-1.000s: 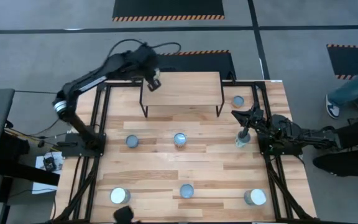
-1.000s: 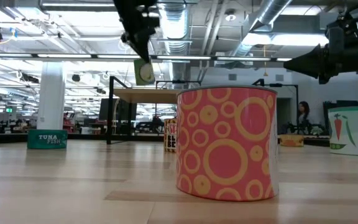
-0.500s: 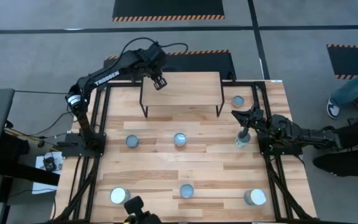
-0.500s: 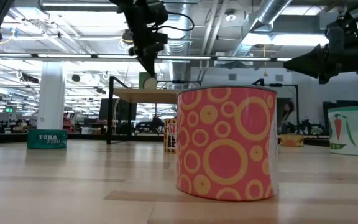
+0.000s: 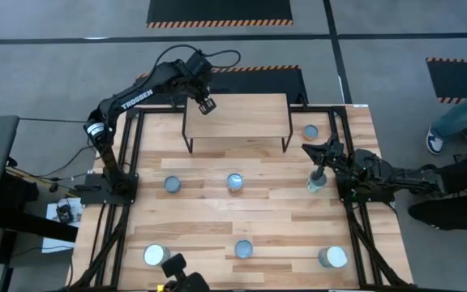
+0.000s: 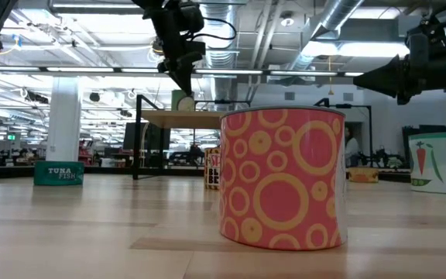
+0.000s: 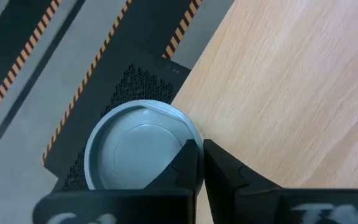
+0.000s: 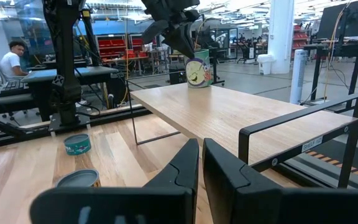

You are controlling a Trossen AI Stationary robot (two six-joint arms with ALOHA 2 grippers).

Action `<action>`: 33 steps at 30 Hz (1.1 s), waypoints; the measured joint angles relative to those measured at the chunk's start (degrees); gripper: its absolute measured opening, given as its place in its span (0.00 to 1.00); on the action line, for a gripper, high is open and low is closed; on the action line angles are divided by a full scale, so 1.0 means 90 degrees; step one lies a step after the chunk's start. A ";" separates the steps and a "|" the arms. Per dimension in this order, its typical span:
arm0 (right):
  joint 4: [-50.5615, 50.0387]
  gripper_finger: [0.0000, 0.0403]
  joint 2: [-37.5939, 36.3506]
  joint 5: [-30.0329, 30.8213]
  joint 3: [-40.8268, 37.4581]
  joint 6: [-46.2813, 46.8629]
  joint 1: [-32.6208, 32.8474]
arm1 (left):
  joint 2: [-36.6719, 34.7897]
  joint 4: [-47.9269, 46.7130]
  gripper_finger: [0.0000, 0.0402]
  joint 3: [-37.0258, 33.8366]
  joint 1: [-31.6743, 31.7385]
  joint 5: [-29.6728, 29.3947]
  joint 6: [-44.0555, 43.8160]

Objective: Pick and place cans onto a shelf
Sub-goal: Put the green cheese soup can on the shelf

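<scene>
My left gripper (image 5: 206, 105) is over the far left corner of the shelf (image 5: 242, 113), a small light-wood board on black legs. It is shut on a small can with a silver-blue top (image 7: 135, 146). The same can shows under the fingers in the low view (image 6: 184, 103) and in the right wrist view (image 8: 197, 71). My right gripper (image 5: 308, 149) is slightly open and empty above the table's right side, near a can (image 5: 315, 183). Several more cans stand upright on the tabletop. My left gripper pinches the can's top rim (image 7: 190, 134) between its two fingers, one over the lid and one outside the wall. The fingers (image 7: 222, 171) come from above, pointing down. The can is upright, its bottom at the shelf's top at the far left corner.
Cans stand at the far right (image 5: 310, 130), mid-table (image 5: 173, 184) (image 5: 234, 181) and along the near edge (image 5: 156, 255) (image 5: 243, 249) (image 5: 332, 257). Black frame rails run along both table sides. A person's legs show beyond the right edge (image 5: 460, 122).
My left gripper has moved a little toward the table's right edge and down onto the shelf's far left corner, still shut on the can. The can has come down from hanging in the air to the level of the shelf's top.
</scene>
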 joint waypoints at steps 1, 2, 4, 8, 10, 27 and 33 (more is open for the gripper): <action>0.0002 0.12 0.0000 0.0000 0.0000 0.0000 0.0000 | 0.0000 0.0013 0.00 0.0003 0.0000 0.0084 -0.0033; 0.0002 0.12 0.0000 0.0000 0.0002 0.0000 0.0000 | 0.0002 0.0000 0.00 0.0037 0.0000 0.0204 -0.0062; 0.0001 0.12 -0.0001 0.0000 0.0001 0.0000 -0.0002 | 0.0014 -0.0033 0.00 0.0108 -0.0002 0.0314 -0.0117; 0.0002 0.12 -0.0002 0.0000 0.0000 0.0000 -0.0002 | 0.0024 -0.0020 0.01 0.0214 -0.0002 0.0356 -0.0151; 0.0000 0.12 0.0000 0.0000 0.0002 0.0000 0.0000 | 0.0024 -0.0031 0.01 0.0214 0.0040 0.0353 -0.0160; 0.0001 0.12 -0.0001 0.0000 0.0001 0.0000 -0.0002 | 0.0024 0.0071 0.01 0.0214 0.0131 0.0481 -0.0148; 0.0002 0.12 0.0000 0.0000 0.0000 0.0000 0.0000 | 0.0024 0.0072 0.01 0.0214 0.0134 0.0480 -0.0143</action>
